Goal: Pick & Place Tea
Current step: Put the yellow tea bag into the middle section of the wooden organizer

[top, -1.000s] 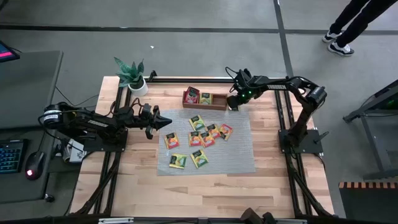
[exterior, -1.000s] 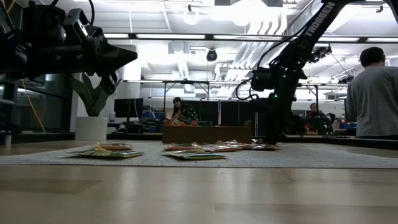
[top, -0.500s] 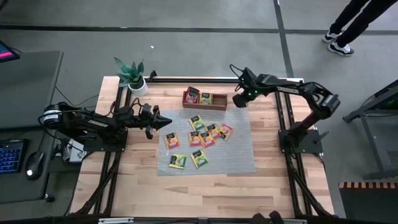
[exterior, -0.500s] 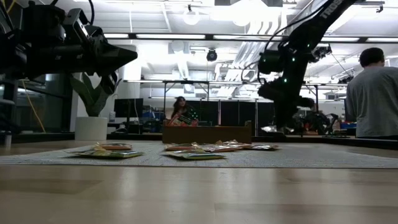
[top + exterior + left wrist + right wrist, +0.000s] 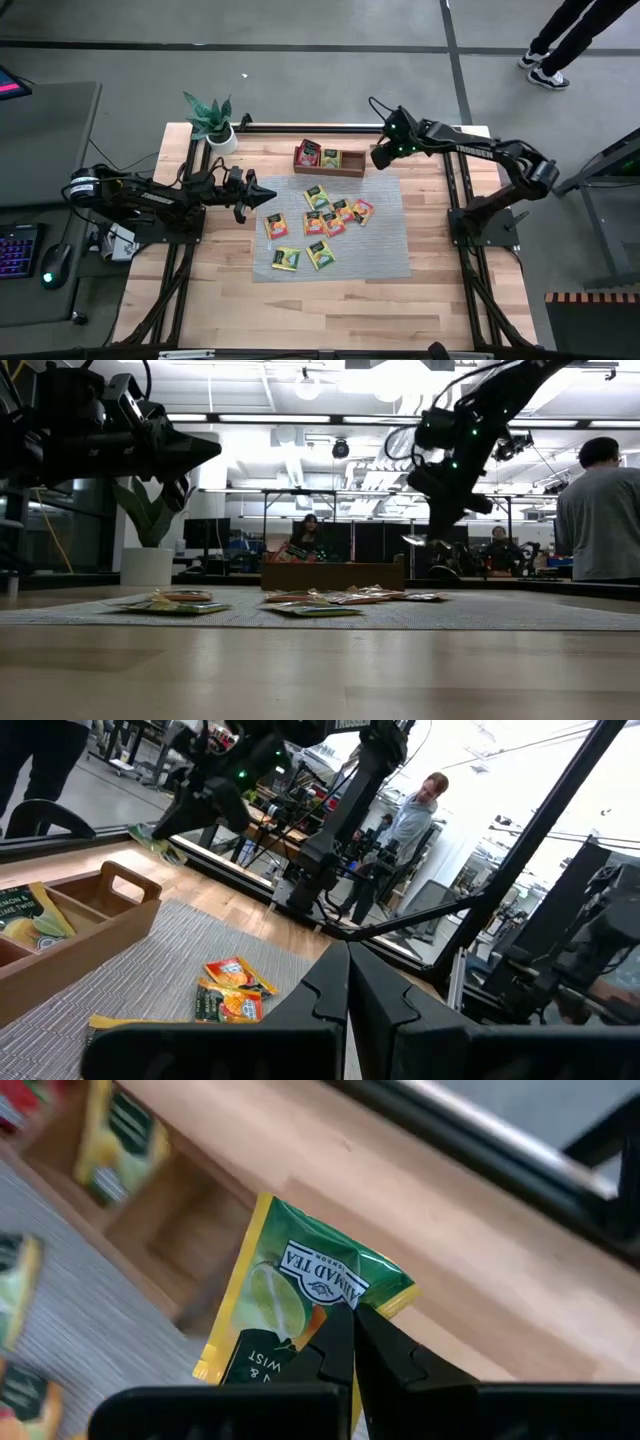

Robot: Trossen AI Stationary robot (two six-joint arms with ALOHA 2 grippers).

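My right gripper point(image 5: 379, 158) hovers just off the right end of the brown wooden tray point(image 5: 352, 170) and is shut on a green tea sachet point(image 5: 300, 1295). The low view shows it raised above the table point(image 5: 428, 538). Several more sachets point(image 5: 322, 224) lie flat on the grey woven mat point(image 5: 385, 250), and others sit in the tray's left and middle compartments point(image 5: 311, 153). The right compartment point(image 5: 205, 1245) shows bare wood. My left gripper point(image 5: 270, 194) waits shut above the mat's left edge, also seen in its own wrist view point(image 5: 348, 970). My right gripper pinches the green sachet between its two fingers point(image 5: 340, 1342), on the printed face near one edge point(image 5: 322, 1308). It comes from above, slanting down. The sachet is lifted clear of the table and sticks out flat beyond the fingertips, over the tray's right end.
A potted plant point(image 5: 212, 122) stands at the table's far left corner. Black frame rails run along the far edge point(image 5: 300, 128) and both sides. A person point(image 5: 597, 510) stands beyond the table on the right. Bare wood lies near the mat's near edge point(image 5: 330, 310).
My right gripper has risen from the table beside the tray's right end, carrying the green sachet up clear of the surface and tipping as it rose. Its arm's elbow has swung toward the table's right. The left arm has kept still.
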